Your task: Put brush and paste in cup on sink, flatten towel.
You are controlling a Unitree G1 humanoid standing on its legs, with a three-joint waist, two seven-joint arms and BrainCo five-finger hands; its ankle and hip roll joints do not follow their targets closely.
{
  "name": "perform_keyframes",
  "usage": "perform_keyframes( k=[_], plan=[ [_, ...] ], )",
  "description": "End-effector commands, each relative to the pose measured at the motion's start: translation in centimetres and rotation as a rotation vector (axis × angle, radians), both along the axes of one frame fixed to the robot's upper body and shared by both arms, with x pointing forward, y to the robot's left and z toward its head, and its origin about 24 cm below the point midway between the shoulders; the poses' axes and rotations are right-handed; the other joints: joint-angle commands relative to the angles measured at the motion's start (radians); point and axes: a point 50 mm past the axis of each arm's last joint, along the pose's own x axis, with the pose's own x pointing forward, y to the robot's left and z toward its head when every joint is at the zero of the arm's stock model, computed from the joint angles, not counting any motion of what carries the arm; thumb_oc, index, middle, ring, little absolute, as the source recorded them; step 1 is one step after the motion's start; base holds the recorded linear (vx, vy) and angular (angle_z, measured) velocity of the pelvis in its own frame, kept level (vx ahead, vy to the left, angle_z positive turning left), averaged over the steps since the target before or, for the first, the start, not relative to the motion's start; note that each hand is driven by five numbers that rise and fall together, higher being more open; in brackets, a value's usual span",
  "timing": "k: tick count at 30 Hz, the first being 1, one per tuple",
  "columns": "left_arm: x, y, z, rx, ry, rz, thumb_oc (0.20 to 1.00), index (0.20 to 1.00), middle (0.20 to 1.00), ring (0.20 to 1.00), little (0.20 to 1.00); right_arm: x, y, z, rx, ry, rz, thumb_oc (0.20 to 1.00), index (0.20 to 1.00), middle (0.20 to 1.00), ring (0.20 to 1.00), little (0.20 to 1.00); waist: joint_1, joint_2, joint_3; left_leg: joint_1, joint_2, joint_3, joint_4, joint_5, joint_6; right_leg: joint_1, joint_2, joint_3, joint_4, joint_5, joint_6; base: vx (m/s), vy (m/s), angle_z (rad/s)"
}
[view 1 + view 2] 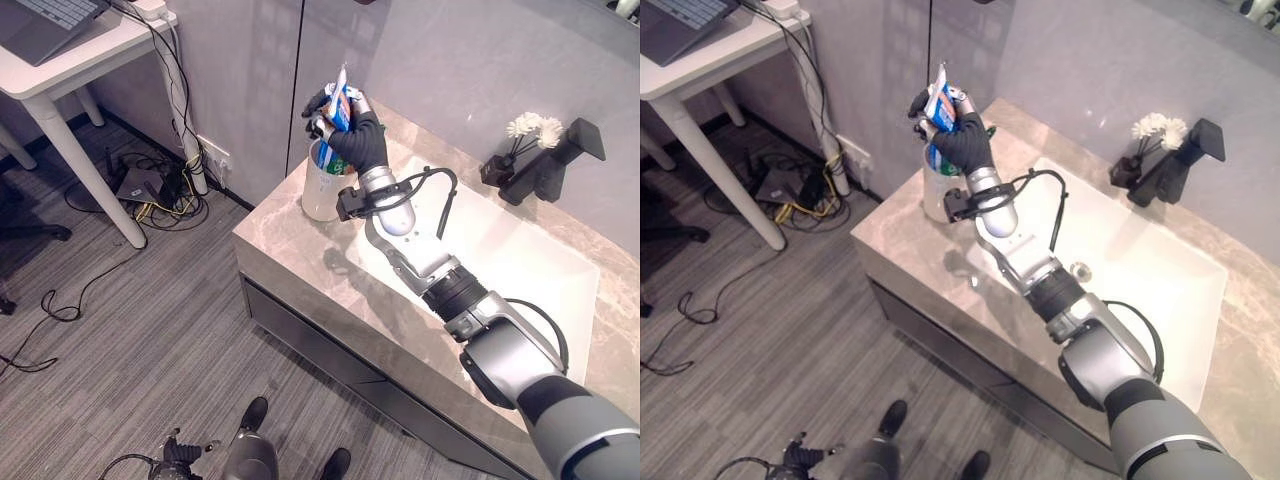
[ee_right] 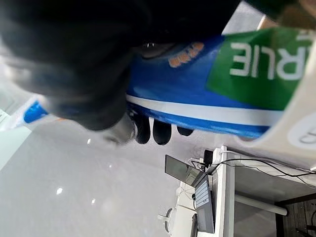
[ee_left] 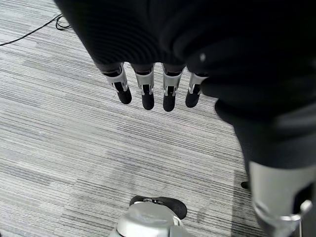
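Blue-and-green toothpaste tube [image 1: 338, 108] clamped in curled right hand [image 1: 357, 140], lower end dipping into translucent white plastic cup [image 1: 320, 190] on beige marble sink counter [image 1: 300, 250]. Not released. Brush, towel unseen. Left hand [image 3: 148, 89] slack, empty, over floor.

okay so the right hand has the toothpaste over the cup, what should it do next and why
Probably lower the toothpaste tube further into the cup, then release. The right hand grips it upright, its lower end already at the cup's mouth; the left hand hangs over the floor.
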Motion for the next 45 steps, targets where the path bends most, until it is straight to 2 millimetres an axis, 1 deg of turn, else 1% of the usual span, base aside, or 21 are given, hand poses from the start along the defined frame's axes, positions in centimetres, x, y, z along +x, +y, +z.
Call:
perform_keyframes(
  k=[1,6,11,17,22,23,26,30,31,32,33,35,36,38,39,40,41,42,43,44,45],
  plan=[
    [0.5,0.4,0.2,0.026,0.013,-0.039,1.000,1.000,1.000,1.000,1.000,-0.1,-0.9,3.4,0.027,-0.123,-0.015,1.000,1.000,1.000,1.000,1.000,0.015,-0.012,0.028,-0.005,-0.035,0.008,-0.066,0.026,0.052,0.072,-0.096,0.012,-0.001,0.084,0.071,0.00,0.000,0.00],
    [0.5,0.0,0.0,0.016,0.022,-0.055,1.000,1.000,1.000,1.000,1.000,0.0,-1.4,3.5,0.021,-0.138,-0.053,1.000,1.000,1.000,1.000,1.000,0.014,-0.004,0.023,-0.002,-0.029,0.011,-0.066,0.027,0.049,0.073,-0.094,0.015,-0.001,0.078,0.070,-0.01,-0.001,0.00],
    [0.3,-0.4,-0.2,0.003,0.039,-0.067,1.000,1.000,1.000,1.000,1.000,-0.7,-2.2,4.4,-0.018,-0.224,-0.112,1.000,1.000,1.000,1.000,1.000,0.008,0.008,0.004,0.011,-0.025,0.021,-0.066,0.024,0.046,0.082,-0.092,0.022,-0.001,0.074,0.069,-0.01,-0.002,0.00],
    [-0.1,-1.0,-0.5,-0.014,0.061,-0.076,1.000,1.000,1.000,1.000,1.000,-1.3,-2.9,5.2,-0.027,-0.303,-0.177,1.000,1.000,1.000,1.000,1.000,-0.004,0.035,-0.025,0.041,-0.017,0.049,-0.066,0.018,0.045,0.093,-0.093,0.042,-0.001,0.068,0.067,-0.01,0.007,-0.08],
    [-0.5,-2.2,-1.0,-0.045,0.089,-0.100,1.000,1.000,1.000,1.000,1.000,-2.8,-4.3,6.3,-0.020,-0.426,-0.269,1.000,1.000,1.000,1.000,1.000,-0.041,0.078,-0.067,0.091,-0.003,0.095,-0.066,0.007,0.046,0.107,-0.093,0.084,-0.001,0.063,0.064,-0.02,0.019,-0.20],
    [-0.5,-2.2,-1.0,-0.045,0.089,-0.100,1.000,1.000,1.000,1.000,1.000,-2.8,-4.3,6.3,-0.020,-0.425,-0.270,1.000,1.000,1.000,1.000,1.000,-0.041,0.078,-0.066,0.092,-0.002,0.096,-0.066,0.006,0.046,0.107,-0.092,0.084,-0.001,0.063,0.064,-0.04,0.002,-0.30],
    [-0.7,-2.8,-1.2,-0.060,0.095,-0.115,1.000,1.000,1.000,1.000,1.000,-4.0,-5.7,7.2,-0.017,-0.512,-0.325,1.000,1.000,1.000,1.000,1.000,-0.069,0.099,-0.084,0.119,0.007,0.121,-0.066,0.000,0.047,0.114,-0.088,0.107,-0.001,0.058,0.061,-0.01,0.008,-0.28],
    [-1.1,-3.8,-1.6,-0.095,0.111,-0.155,1.000,1.000,1.000,1.000,1.000,-5.5,-8.8,7.7,-0.077,-0.611,-0.441,1.000,1.000,1.000,1.000,1.000,-0.117,0.122,-0.103,0.161,0.026,0.160,-0.066,-0.009,0.047,0.120,-0.075,0.147,-0.001,0.049,0.055,-0.03,-0.004,-0.25],
    [-1.2,-4.2,-1.7,-0.121,0.109,-0.150,1.000,1.000,1.000,1.000,1.000,-6.3,-11.2,7.2,-0.146,-0.653,-0.542,1.000,1.000,1.000,1.000,1.000,-0.155,0.134,-0.111,0.176,0.032,0.183,-0.066,-0.012,0.049,0.114,-0.069,0.168,-0.001,0.048,0.056,-0.04,0.015,-0.42],
    [-1.4,-4.2,-1.7,-0.133,0.113,-0.144,1.000,1.000,1.000,1.000,1.000,-6.9,-12.5,7.2,-0.199,-0.689,-0.619,1.000,1.000,1.000,1.000,1.000,-0.167,0.140,-0.115,0.182,0.035,0.195,-0.066,-0.015,0.050,0.110,-0.068,0.180,-0.001,0.049,0.056,-0.07,0.030,-0.43],
    [-2.8,-3.2,-1.7,-0.137,0.112,-0.101,1.000,1.000,1.000,1.000,1.000,-8.4,-16.8,6.5,-0.380,-0.780,-0.920,1.000,1.000,1.000,1.000,1.000,-0.197,0.153,-0.114,0.195,0.043,0.220,-0.066,-0.015,0.051,0.098,-0.064,0.211,-0.001,0.059,0.056,-0.06,0.032,-0.31],
    [-3.8,-2.5,-1.8,-0.143,0.119,0.014,1.000,1.000,1.000,1.000,1.000,-10.5,-19.8,4.9,-0.362,-0.738,-1.027,1.000,1.000,1.000,1.000,1.000,-0.224,0.162,-0.122,0.201,0.047,0.233,-0.066,-0.024,0.049,0.090,-0.062,0.226,-0.001,0.053,0.058,0.00,0.016,-0.30],
    [-3.9,-2.4,-1.7,-0.138,0.122,0.010,1.000,1.000,1.000,1.000,1.000,-10.7,-19.9,4.7,-0.361,-0.733,-1.031,1.000,1.000,1.000,1.000,1.000,-0.220,0.158,-0.123,0.202,0.048,0.233,-0.066,-0.025,0.049,0.091,-0.061,0.226,-0.001,0.053,0.058,0.04,0.000,-0.38],
    [-4.2,-1.5,-1.6,-0.147,0.099,0.132,1.000,1.000,1.000,1.000,1.000,-12.9,-25.8,1.7,-0.409,-0.599,-1.310,1.000,1.000,1.000,1.000,1.000,-0.248,0.166,-0.129,0.207,0.050,0.244,-0.066,-0.027,0.048,0.087,-0.061,0.233,-0.001,0.052,0.058,0.01,-0.006,-0.40],
    [-4.1,-1.2,-1.5,-0.143,0.093,0.148,1.000,1.000,1.000,1.000,1.000,-14.2,-28.6,-0.1,-0.456,-0.516,-1.451,1.000,1.000,1.000,1.000,1.000,-0.276,0.173,-0.129,0.210,0.052,0.251,-0.066,-0.029,0.047,0.082,-0.058,0.243,-0.001,0.054,0.058,0.00,-0.011,-0.27],
    [-4.1,-1.2,-1.5,-0.140,0.095,0.143,1.000,1.000,1.000,1.000,1.000,-14.4,-28.7,-0.2,-0.457,-0.514,-1.456,1.000,1.000,1.000,1.000,1.000,-0.270,0.171,-0.131,0.211,0.053,0.251,-0.066,-0.029,0.047,0.082,-0.058,0.243,-0.001,0.054,0.058,-0.02,-0.028,-0.20],
    [-4.1,-0.9,-1.4,-0.119,0.093,0.157,1.000,1.000,1.000,1.000,1.000,-15.8,-31.9,-5.5,-0.184,-0.264,-1.580,1.000,1.000,1.000,1.000,1.000,-0.294,0.186,-0.126,0.215,0.055,0.257,-0.066,-0.025,0.049,0.080,-0.055,0.251,-0.001,0.061,0.053,0.01,-0.018,-0.34],
    [-4.1,-0.8,-1.4,-0.117,0.093,0.156,1.000,1.000,1.000,1.000,1.000,-15.9,-31.9,-5.5,-0.181,-0.262,-1.581,1.000,1.000,1.000,1.000,1.000,-0.293,0.184,-0.129,0.217,0.055,0.256,-0.066,-0.031,0.048,0.081,-0.055,0.251,-0.001,0.055,0.055,-0.02,-0.034,-0.34],
    [-4.0,-1.0,-1.4,-0.113,0.094,0.168,1.000,1.000,1.000,1.000,1.000,-17.0,-32.6,-9.7,0.141,-0.095,-1.581,1.000,1.000,1.000,1.000,1.000,-0.313,0.197,-0.127,0.215,0.055,0.264,-0.066,-0.021,0.048,0.075,-0.055,0.258,-0.001,0.063,0.051,-0.01,-0.015,-0.25],
    [-4.0,-1.0,-1.4,-0.113,0.094,0.168,1.000,1.000,1.000,1.000,1.000,-17.0,-32.6,-9.7,0.141,-0.095,-1.581,1.000,1.000,1.000,1.000,1.000,-0.313,0.197,-0.127,0.215,0.055,0.264,-0.066,-0.021,0.048,0.075,-0.055,0.258,-0.001,0.063,0.051,-0.02,-0.025,-0.14],
    [-3.7,-0.8,-1.3,-0.102,0.090,0.162,1.000,1.000,1.000,1.000,1.000,-17.7,-33.4,-13.4,0.323,0.051,-1.623,1.000,1.000,1.000,1.000,1.000,-0.320,0.203,-0.126,0.220,0.057,0.267,-0.066,-0.025,0.047,0.077,-0.054,0.262,-0.001,0.061,0.050,0.03,-0.007,-0.07]
  ],
)
